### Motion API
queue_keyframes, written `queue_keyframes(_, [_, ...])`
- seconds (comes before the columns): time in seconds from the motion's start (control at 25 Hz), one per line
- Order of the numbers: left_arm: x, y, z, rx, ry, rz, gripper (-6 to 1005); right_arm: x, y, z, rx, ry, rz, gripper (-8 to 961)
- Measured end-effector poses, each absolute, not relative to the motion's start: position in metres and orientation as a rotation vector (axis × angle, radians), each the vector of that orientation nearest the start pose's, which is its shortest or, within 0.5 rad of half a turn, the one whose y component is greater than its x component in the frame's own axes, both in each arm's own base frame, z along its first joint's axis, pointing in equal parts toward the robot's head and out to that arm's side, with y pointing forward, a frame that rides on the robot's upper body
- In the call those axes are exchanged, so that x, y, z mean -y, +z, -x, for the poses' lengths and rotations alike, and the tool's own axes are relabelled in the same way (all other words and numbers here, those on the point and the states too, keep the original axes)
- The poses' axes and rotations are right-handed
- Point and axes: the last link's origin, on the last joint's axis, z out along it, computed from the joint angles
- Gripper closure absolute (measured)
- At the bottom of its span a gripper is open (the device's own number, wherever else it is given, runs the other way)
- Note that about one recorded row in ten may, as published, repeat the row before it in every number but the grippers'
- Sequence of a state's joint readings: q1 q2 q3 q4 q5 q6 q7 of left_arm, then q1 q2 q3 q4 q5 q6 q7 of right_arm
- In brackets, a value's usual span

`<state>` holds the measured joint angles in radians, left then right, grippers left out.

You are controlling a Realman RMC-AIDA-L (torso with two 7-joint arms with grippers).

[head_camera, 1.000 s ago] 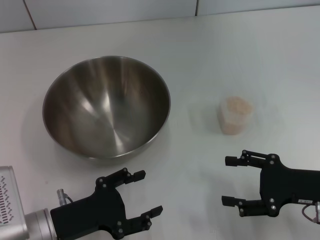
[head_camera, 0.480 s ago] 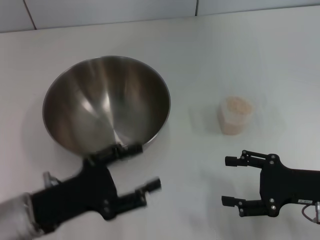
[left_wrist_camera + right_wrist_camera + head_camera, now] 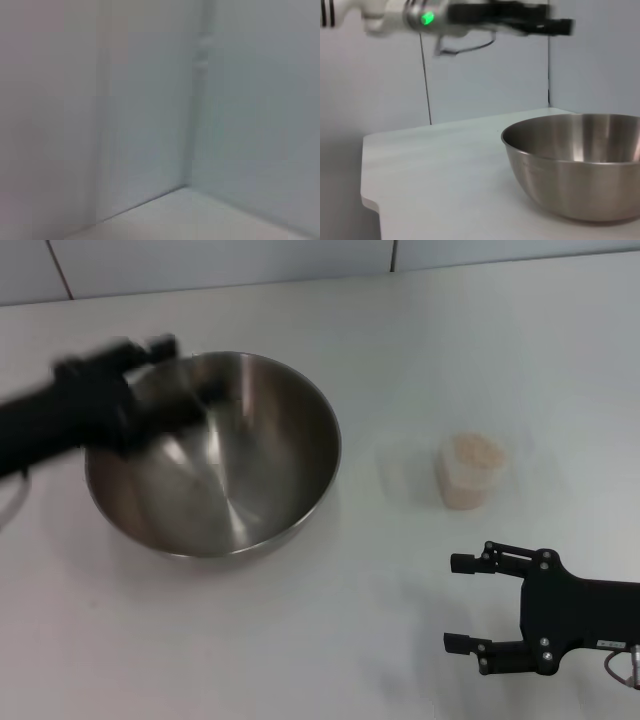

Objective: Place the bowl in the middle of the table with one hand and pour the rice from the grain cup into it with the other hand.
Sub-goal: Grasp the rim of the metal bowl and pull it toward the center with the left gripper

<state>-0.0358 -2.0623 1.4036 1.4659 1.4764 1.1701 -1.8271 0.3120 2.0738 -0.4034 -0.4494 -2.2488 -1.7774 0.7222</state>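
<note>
The steel bowl (image 3: 250,460) stands on the white table (image 3: 400,340) left of the middle, upright. It also shows in the right wrist view (image 3: 580,165). My left gripper (image 3: 185,368) is blurred with motion, raised over the bowl's far left rim, fingers spread and empty. The left arm crosses high in the right wrist view (image 3: 470,17). The grain cup (image 3: 470,470), clear and full of beige rice (image 3: 474,450), stands upright to the right of the bowl. My right gripper (image 3: 455,602) is open and empty, near the table's front, a little nearer than the cup.
The left wrist view shows only a pale wall and a strip of the table's edge (image 3: 165,210). The table's corner (image 3: 370,200) shows in the right wrist view. White wall panels (image 3: 220,260) run behind the table.
My left arm has swung fast from the table's front left, past the bowl's near rim, up to its far left rim. The right gripper, bowl and cup have not moved.
</note>
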Motion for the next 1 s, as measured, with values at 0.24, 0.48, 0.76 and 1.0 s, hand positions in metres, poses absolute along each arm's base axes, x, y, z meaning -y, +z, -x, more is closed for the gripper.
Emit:
queue_keyframes(0.24, [-0.346,0.061,0.193,0.868,-0.505,2.320,259,-0.212,-0.018,-0.330,-0.280,0.769,2.741,129])
queue_keyframes(0.48, [-0.362,0.057,0.204,0.979,-0.326,2.342,280,-0.212,-0.018,-0.330,-0.281,0.766,2.740,130])
queue_keyframes(0.76, [-0.367,0.050,0.220,1.030,-0.238,2.341,305,-0.213,-0.017,-0.330,-0.276,0.766,2.740,130])
queue_keyframes(1.0, [-0.370,0.033,0.236,1.075,-0.139,2.359,326,-0.214,-0.017,-0.329,-0.271,0.765,2.740,129])
